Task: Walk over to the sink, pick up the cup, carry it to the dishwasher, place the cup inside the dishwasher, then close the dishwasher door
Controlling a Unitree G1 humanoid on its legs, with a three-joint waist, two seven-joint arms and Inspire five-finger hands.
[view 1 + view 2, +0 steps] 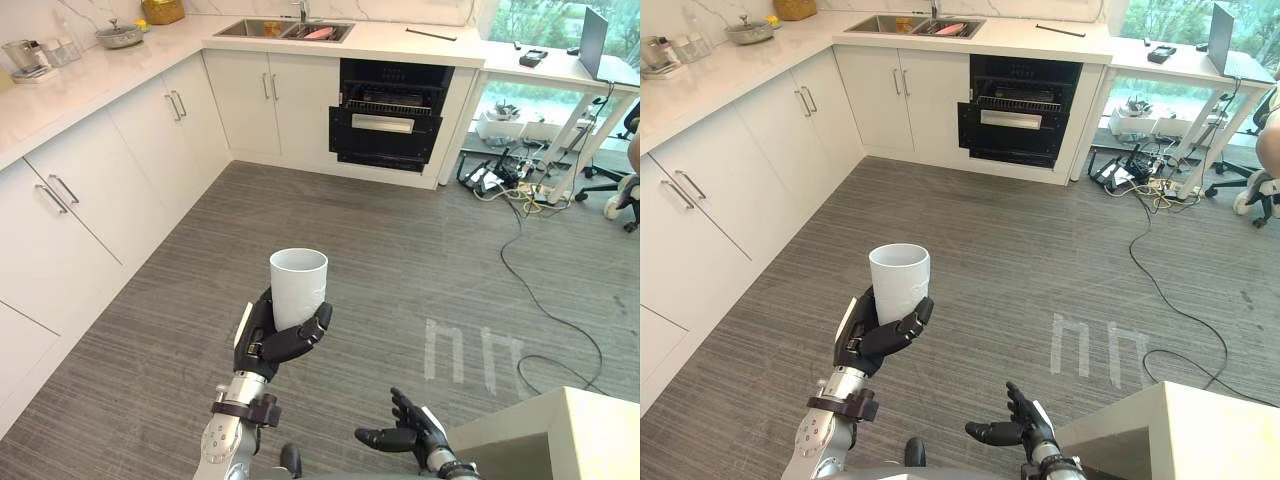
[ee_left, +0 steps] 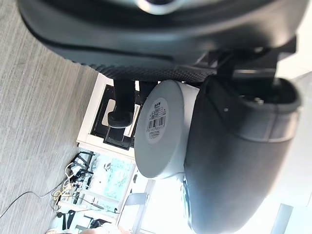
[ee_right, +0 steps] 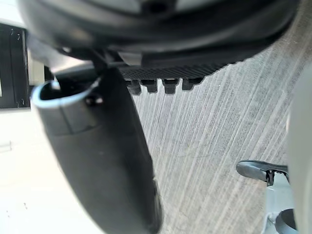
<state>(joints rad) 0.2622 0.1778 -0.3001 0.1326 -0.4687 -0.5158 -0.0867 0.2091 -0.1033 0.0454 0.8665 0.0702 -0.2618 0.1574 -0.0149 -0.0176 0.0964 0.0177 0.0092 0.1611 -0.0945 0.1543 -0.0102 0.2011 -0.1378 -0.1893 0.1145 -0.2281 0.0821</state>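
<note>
Holding cup [image 1: 298,285] upright, left hand [image 1: 272,340] has fingers and thumb curled round its lower half, rim up and free. Cup sits out in front of the robot, above the grey floor [image 1: 400,260], well apart from everything else. Plain white, smooth straight wall, no handle seen. Judgement: stiff and light, slippery sides, may chip if ceramic; a wrap round the body low down suits it, keep it level. Right hand [image 1: 410,432] low at the robot's right, fingers loosely spread, holding nothing. Dishwasher [image 1: 385,120] far ahead under the counter, black door looks partly lowered, rack showing above it. Sink [image 1: 285,30] in the worktop just left of it. Carry stage, placing not yet done.
</note>
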